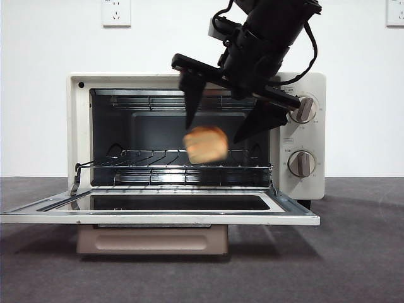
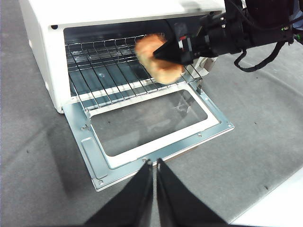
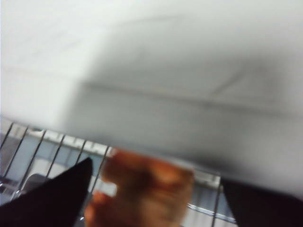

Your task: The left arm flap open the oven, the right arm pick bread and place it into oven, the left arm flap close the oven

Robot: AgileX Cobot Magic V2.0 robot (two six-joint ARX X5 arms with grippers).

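The cream-white oven (image 1: 78, 126) stands with its glass door (image 1: 158, 218) flapped down flat. My right gripper (image 1: 212, 134) hangs open in front of the oven's mouth, fingers pointing down over the wire rack (image 1: 151, 165). The golden-brown bread (image 1: 206, 144) is blurred between and just below the fingertips, a little above the rack. In the left wrist view the bread (image 2: 156, 59) is in mid-air over the rack beside the right gripper's finger (image 2: 171, 50). The right wrist view shows the blurred bread (image 3: 142, 189) between its wide-apart fingers (image 3: 52, 198). My left gripper (image 2: 154, 163) is shut and holds nothing, high above the table.
Two round knobs (image 1: 302, 163) sit on the oven's right panel, close behind the right arm. Grey mat (image 2: 38, 156) covers the table around the oven. A pale table edge (image 2: 279, 208) shows near the left gripper. Wall sockets (image 1: 115, 11) are high on the white wall.
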